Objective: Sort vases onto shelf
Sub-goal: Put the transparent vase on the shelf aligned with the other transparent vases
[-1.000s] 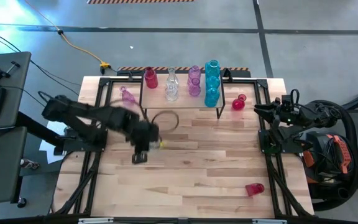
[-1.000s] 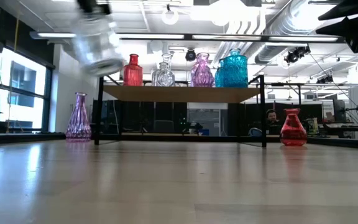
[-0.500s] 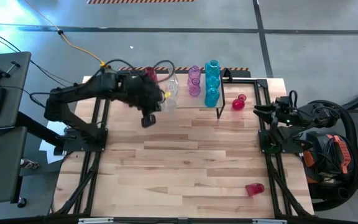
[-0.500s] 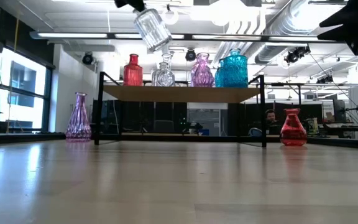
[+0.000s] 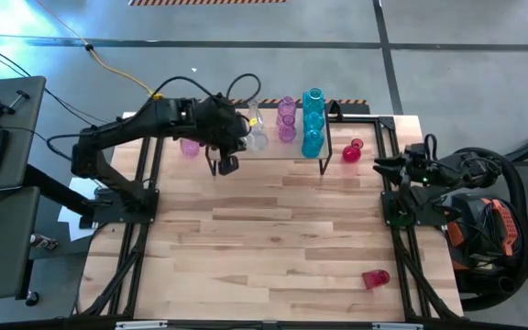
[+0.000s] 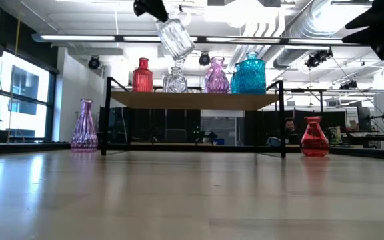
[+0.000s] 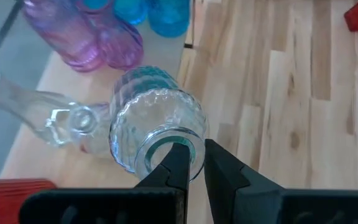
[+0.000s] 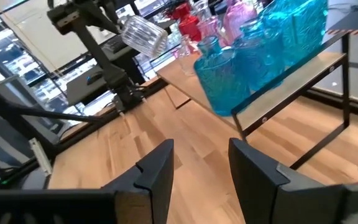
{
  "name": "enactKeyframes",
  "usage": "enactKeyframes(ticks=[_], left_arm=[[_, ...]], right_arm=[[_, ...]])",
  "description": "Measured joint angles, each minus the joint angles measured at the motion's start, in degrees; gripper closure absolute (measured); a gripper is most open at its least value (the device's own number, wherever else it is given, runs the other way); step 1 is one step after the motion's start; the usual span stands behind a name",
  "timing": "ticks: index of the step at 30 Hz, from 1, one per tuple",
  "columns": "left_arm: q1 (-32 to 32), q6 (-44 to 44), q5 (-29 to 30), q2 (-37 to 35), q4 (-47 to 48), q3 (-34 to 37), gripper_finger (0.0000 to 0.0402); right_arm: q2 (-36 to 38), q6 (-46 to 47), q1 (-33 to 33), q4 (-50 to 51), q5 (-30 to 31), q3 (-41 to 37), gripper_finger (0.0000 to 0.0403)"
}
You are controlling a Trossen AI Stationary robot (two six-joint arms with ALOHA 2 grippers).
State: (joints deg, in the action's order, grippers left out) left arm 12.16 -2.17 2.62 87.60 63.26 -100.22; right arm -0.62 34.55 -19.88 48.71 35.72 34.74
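You had the left gripper (image 7: 191, 163) pinched shut on the clear vase's (image 6: 175, 37) rim above the shelf (image 6: 195, 100), right gripper (image 8: 201, 165) idle, half-open and empty; levelling it before lowering beside the clear bottle (image 6: 175, 79) looked wise.

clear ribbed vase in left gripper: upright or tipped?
Tipped. The clear ribbed glass vase hangs slanted from the left gripper, pinched at its rim, above the wooden shelf.

clear ribbed vase (image 6: 175, 37) tilted above shelf (image 6: 193, 100) | red, clear, purple, teal vases upright on shelf
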Motion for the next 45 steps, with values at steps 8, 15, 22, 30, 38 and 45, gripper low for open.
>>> enactKeyframes(ticks=[8, 15, 22, 30, 38, 45], left_arm=[[0.3, 0.0, -1.3, 3.4, 0.5, -0.4, 0.0383], [0.6, -2.5, -4.0, 6.8, 9.9, -6.9, 0.0383], [1.4, -7.4, -3.8, 9.5, 14.0, -10.1, 0.0383], [1.8, -12.0, -3.7, 11.4, 19.8, -10.1, 0.0383], [1.5, -18.5, -2.4, 12.5, 18.8, -10.1, 0.0382], [1.2, -23.5, -0.4, 13.7, 18.1, -10.1, 0.0382]], right_arm=[[0.0, 0.0, 0.0, 0.0, -2.0, 0.0, 0.0267], [0.0, 9.0, 0.0, 0.2, 9.5, 0.0, 0.0267], [0.0, 8.5, 0.0, 0.4, 5.1, 0.0, 0.0267], [-0.1, 8.5, 0.0, 0.4, -0.5, 0.0, 0.0267], [-0.1, 8.5, 0.0, 0.4, -2.2, 0.0, 0.0267], [-0.1, 8.5, 0.0, 0.4, -2.1, 0.0, 0.0267]])
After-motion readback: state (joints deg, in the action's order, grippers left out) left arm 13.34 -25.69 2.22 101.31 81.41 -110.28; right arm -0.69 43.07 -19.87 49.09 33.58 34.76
